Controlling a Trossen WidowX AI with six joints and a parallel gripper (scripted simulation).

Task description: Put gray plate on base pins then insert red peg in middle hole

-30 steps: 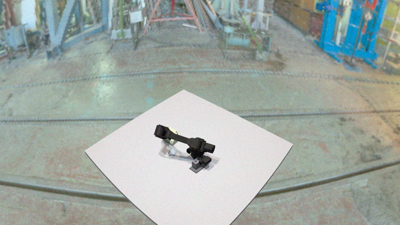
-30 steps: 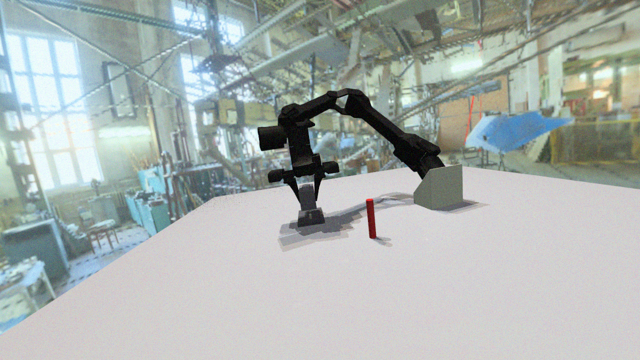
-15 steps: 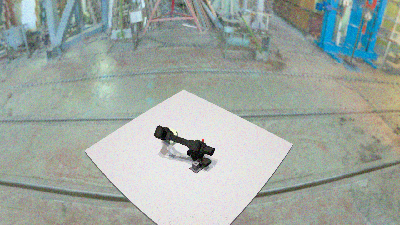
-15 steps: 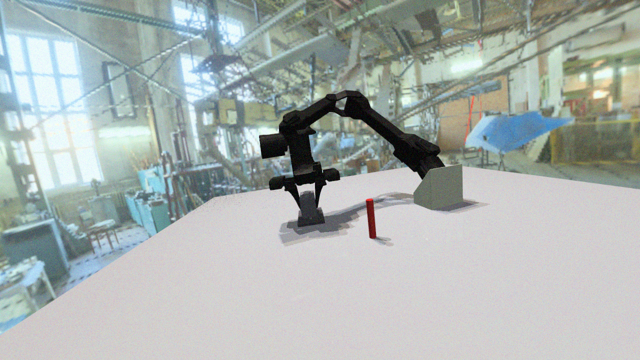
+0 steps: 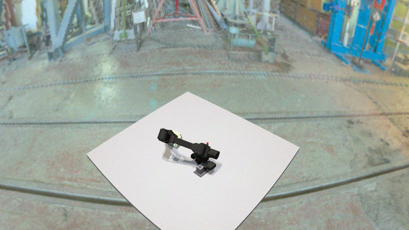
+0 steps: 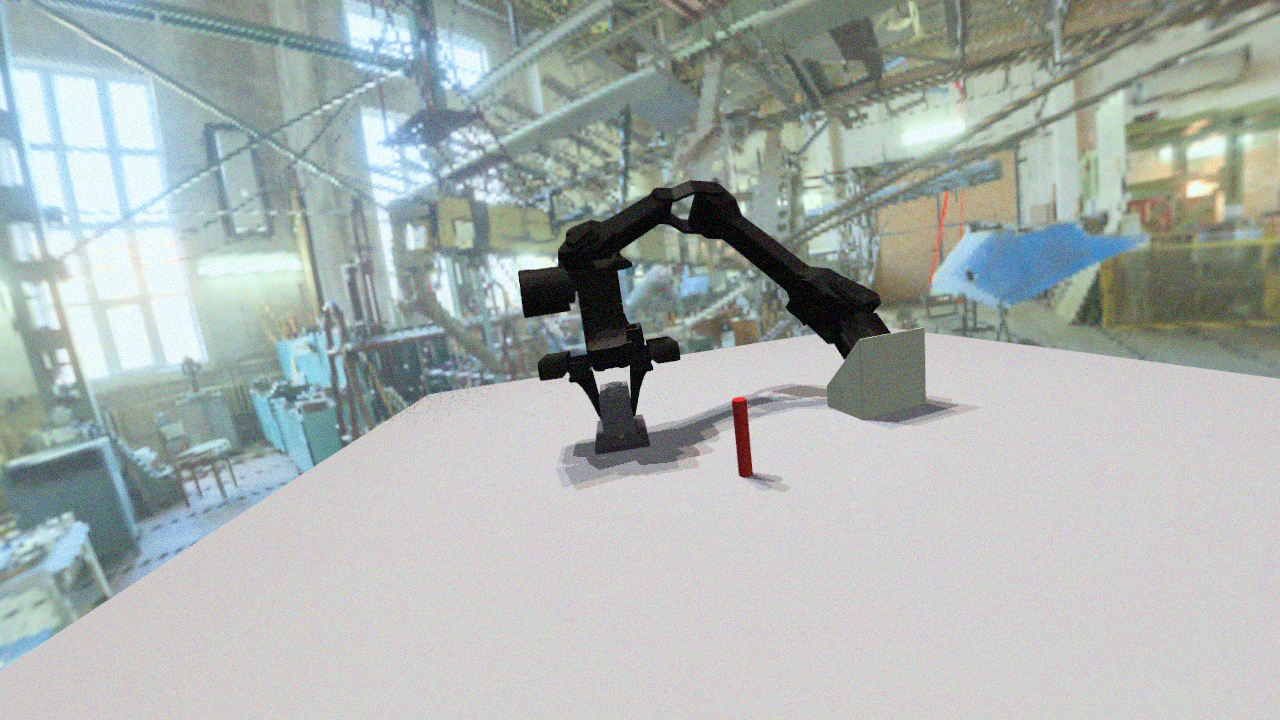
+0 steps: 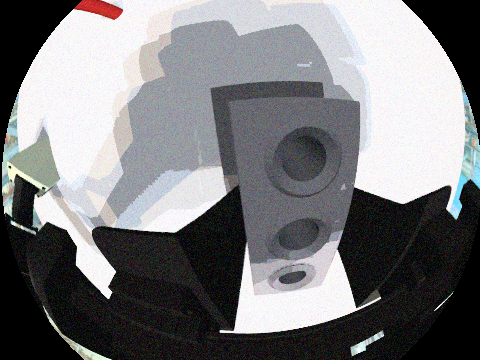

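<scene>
The gray plate (image 5: pixel 199 168) (image 6: pixel 615 399) (image 7: pixel 296 207) is a thick bar with a row of three round holes facing up. It stands level over the dark flat base (image 5: pixel 196 172) (image 6: pixel 635 440) (image 7: pixel 220 112), and its lower end meets the base in the exterior view. The base pins are hidden. My gripper (image 6: pixel 616 413) (image 7: pixel 282 187) is shut on the plate, one finger against each long side. The red peg (image 5: pixel 207 143) (image 6: pixel 742 438) (image 7: pixel 102 9) stands upright on the table, apart from the base; in the top view the arm hides its lower part.
The pale arm mount (image 5: pixel 179 134) (image 6: pixel 881 380) (image 7: pixel 36 162) stands behind the peg in the exterior view. The black arm arches from it to the base. The white table top (image 5: pixel 171 194) (image 6: pixel 805 582) has visible outer edges. Shadows lie around the base.
</scene>
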